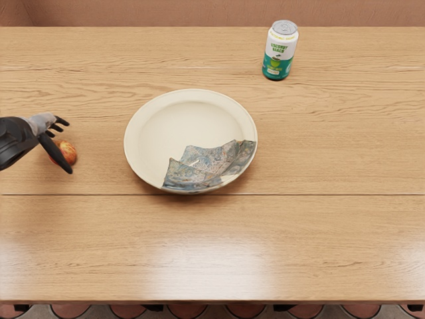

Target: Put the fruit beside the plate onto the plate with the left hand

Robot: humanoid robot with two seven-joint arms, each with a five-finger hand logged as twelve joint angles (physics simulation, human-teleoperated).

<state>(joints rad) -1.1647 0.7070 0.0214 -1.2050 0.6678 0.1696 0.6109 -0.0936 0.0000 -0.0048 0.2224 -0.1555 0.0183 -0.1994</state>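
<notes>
Fruit [69, 152], reddish and partly hidden behind a dark finger of the left hand [48, 133], sits on the bench [212, 239] left of the plate [149, 123], apart from it. The hand's fingers are spread, gripping nothing. The plate holds a crumpled bluish sheet [209, 165].

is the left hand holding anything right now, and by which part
Nothing is clearly held. The left hand has its fingers spread over the fruit, which sits on the table left of the plate; contact cannot be told.

Open table [212, 246] between fruit [68, 153], plate [178, 126]; can [279, 50] well apart.
</notes>
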